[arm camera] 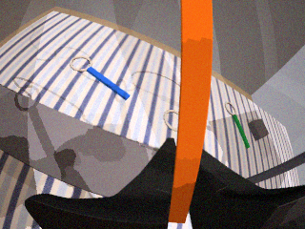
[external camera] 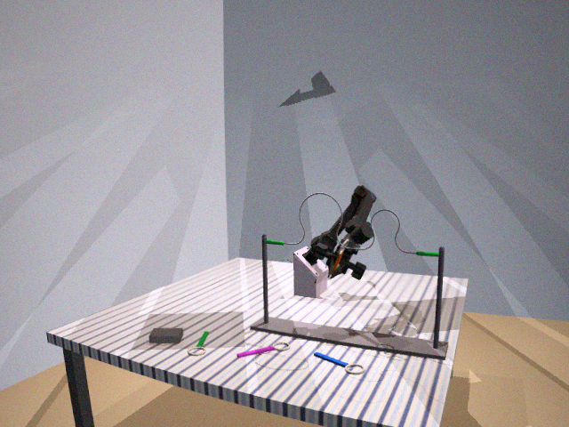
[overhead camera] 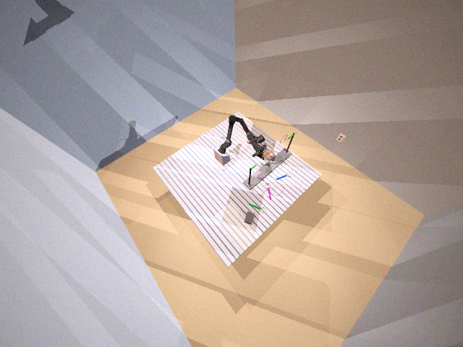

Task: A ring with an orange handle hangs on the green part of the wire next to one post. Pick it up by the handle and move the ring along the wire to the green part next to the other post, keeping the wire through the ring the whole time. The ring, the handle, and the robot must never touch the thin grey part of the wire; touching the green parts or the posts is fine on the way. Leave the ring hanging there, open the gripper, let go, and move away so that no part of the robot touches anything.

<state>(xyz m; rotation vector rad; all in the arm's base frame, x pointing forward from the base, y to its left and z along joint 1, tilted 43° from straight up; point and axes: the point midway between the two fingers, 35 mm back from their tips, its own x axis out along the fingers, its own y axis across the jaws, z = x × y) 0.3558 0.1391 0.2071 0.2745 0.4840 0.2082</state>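
Exterior view: one dark block and three spare ringed handles, green, magenta and blue, are noted on the table. The curved grey wire is carried between two posts. One orange handle is clamped between the gripper's fingers, near the wire's middle dip.

Blue-grey and brownish walls met above a wood-toned floor, where a striped surface stood on dark legs. Angular shadows and pale light crossed its corners; a two-hole outlet marked the brownish wall.
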